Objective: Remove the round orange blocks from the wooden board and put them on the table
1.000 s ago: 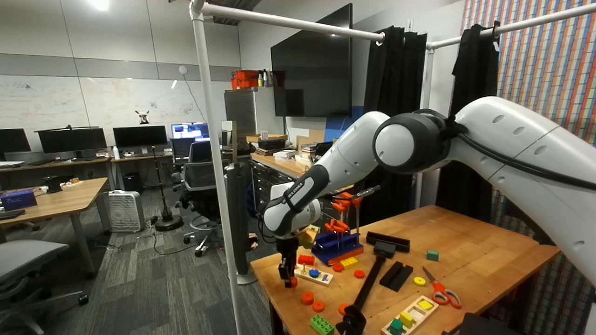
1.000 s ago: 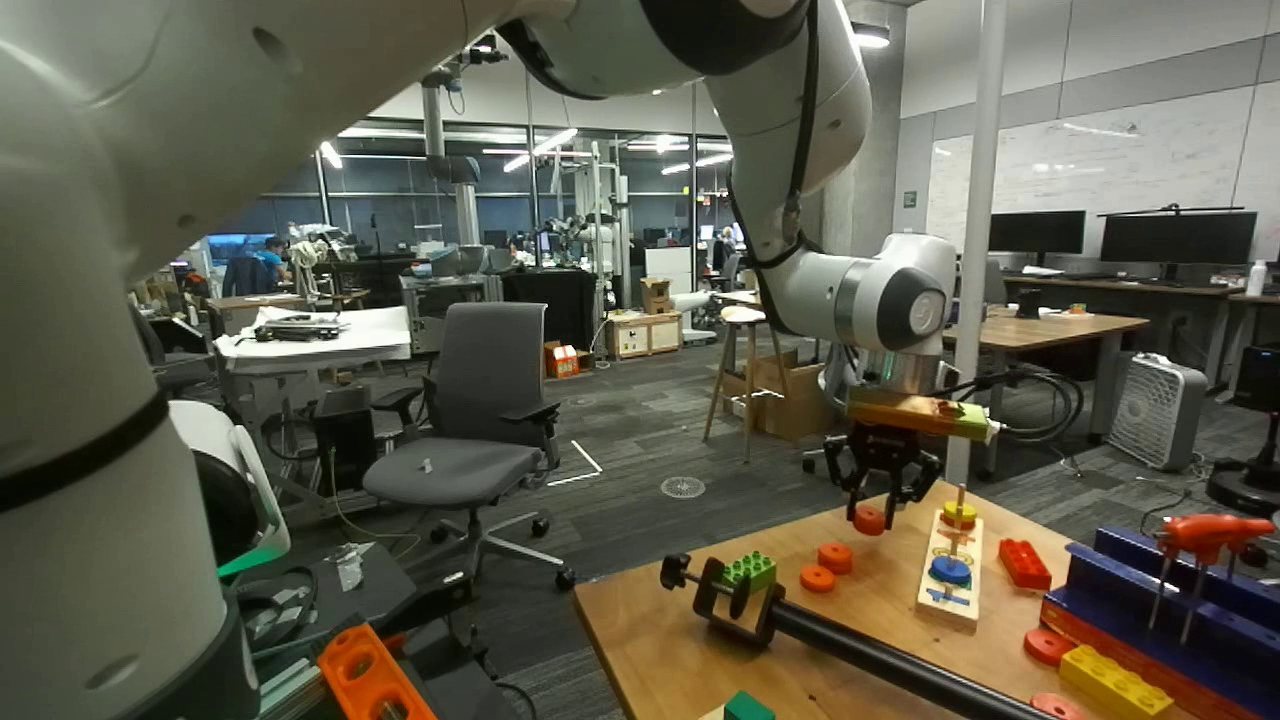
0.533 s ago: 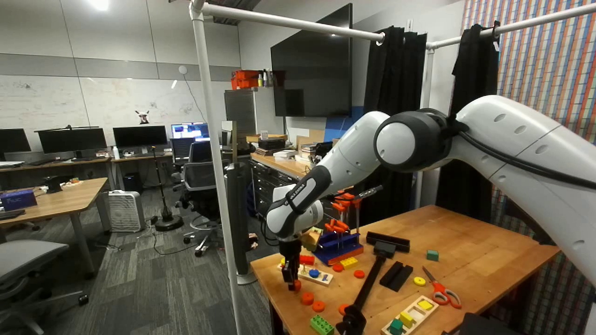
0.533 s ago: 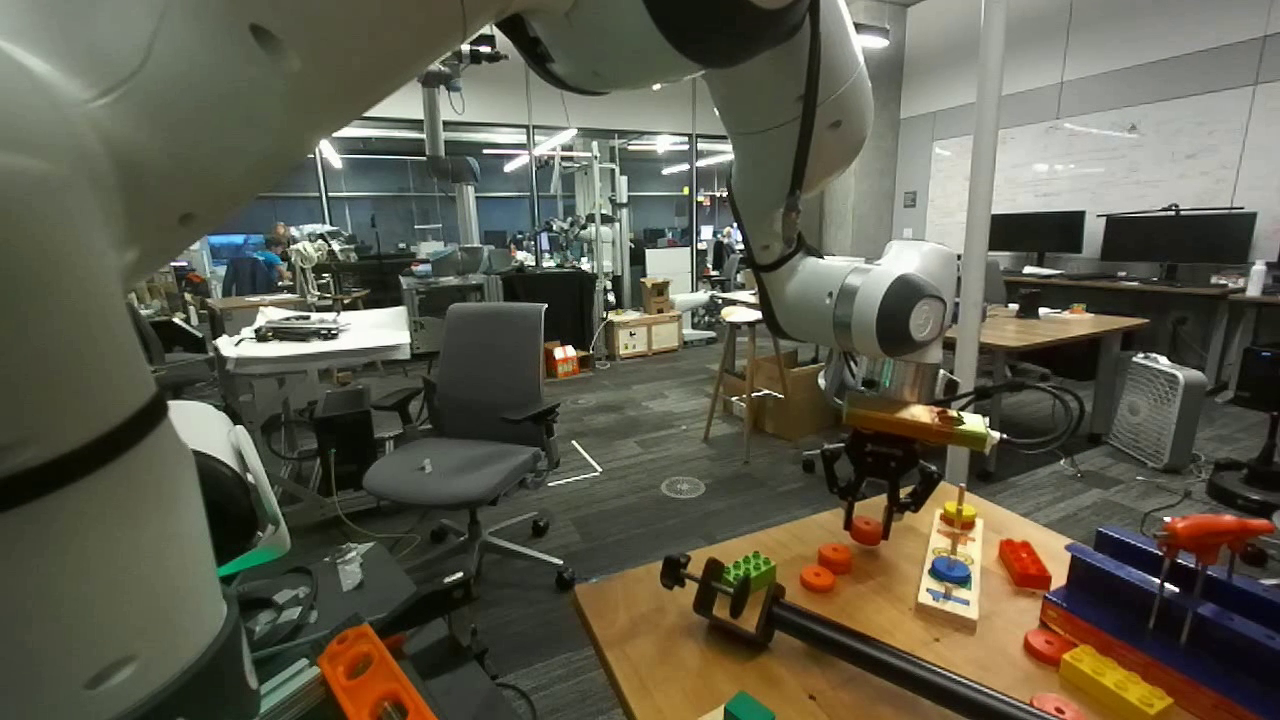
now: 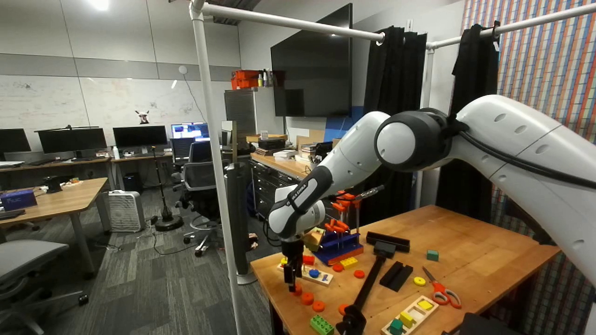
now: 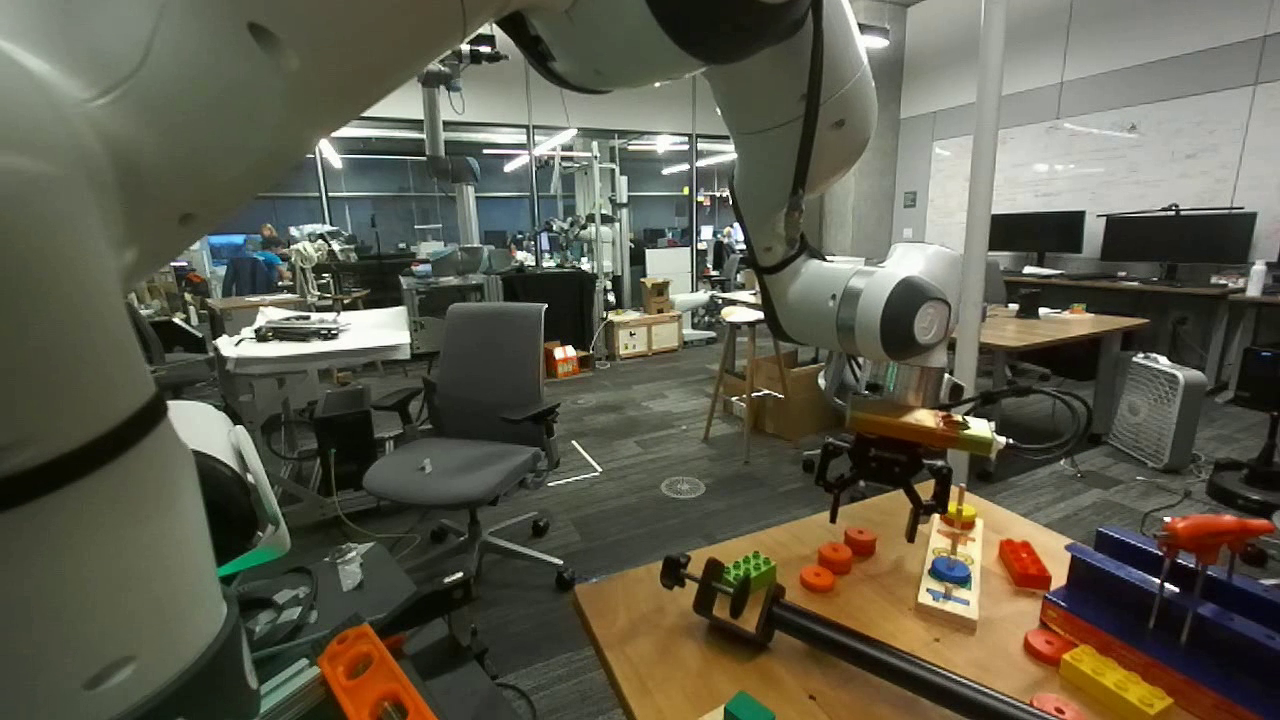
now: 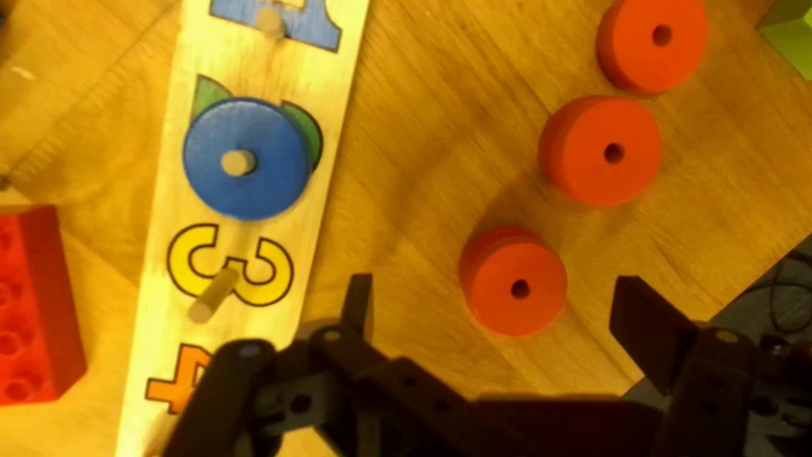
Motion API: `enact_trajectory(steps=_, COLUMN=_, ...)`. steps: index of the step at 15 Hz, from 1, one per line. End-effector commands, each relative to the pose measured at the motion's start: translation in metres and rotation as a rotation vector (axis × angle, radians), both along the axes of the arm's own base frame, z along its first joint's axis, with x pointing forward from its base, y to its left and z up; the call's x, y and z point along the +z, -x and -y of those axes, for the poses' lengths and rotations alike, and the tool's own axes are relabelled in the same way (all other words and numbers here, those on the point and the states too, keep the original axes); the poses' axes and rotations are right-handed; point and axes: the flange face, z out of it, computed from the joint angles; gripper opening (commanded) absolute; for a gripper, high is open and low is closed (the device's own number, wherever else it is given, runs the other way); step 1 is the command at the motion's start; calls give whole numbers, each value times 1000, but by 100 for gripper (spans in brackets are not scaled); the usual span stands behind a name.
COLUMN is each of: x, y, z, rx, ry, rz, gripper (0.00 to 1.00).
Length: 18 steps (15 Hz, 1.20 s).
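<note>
In the wrist view, the fingers of the gripper (image 7: 495,298) are held apart; a round orange block (image 7: 501,304) is seen between them, clear of both. Beyond, more round orange blocks (image 7: 583,133) are laid on the table (image 7: 419,190) towards one o'clock; the wooden board (image 7: 304,219) is placed on the nine-to-ten o'clock side.

Noted in an exterior view: television (image 5: 316,70), upper centre; box fan (image 5: 125,211), left; scissors (image 5: 437,286), lower right. Wrist view: red toy brick (image 7: 47,311), lower left.
</note>
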Motion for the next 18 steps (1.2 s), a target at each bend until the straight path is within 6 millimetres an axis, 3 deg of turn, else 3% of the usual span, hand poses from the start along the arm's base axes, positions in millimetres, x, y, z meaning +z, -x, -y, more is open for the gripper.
enact_trajectory(steps=1, x=48, y=-1, z=10, rx=-10, ry=63, rz=41, gripper=100)
enact_trajectory(steps=5, x=134, y=1, z=31, rx=-73, ry=194, rz=162, gripper=100)
enact_trajectory(steps=9, x=220, y=26, z=54, rx=-218, ry=305, rz=282, gripper=100)
enact_trajectory(steps=14, x=306, y=85, z=78, rx=-451, ry=408, rz=383, gripper=100)
enact_trajectory(steps=18, x=351, y=147, z=92, rx=-591, ry=463, rz=438, gripper=100)
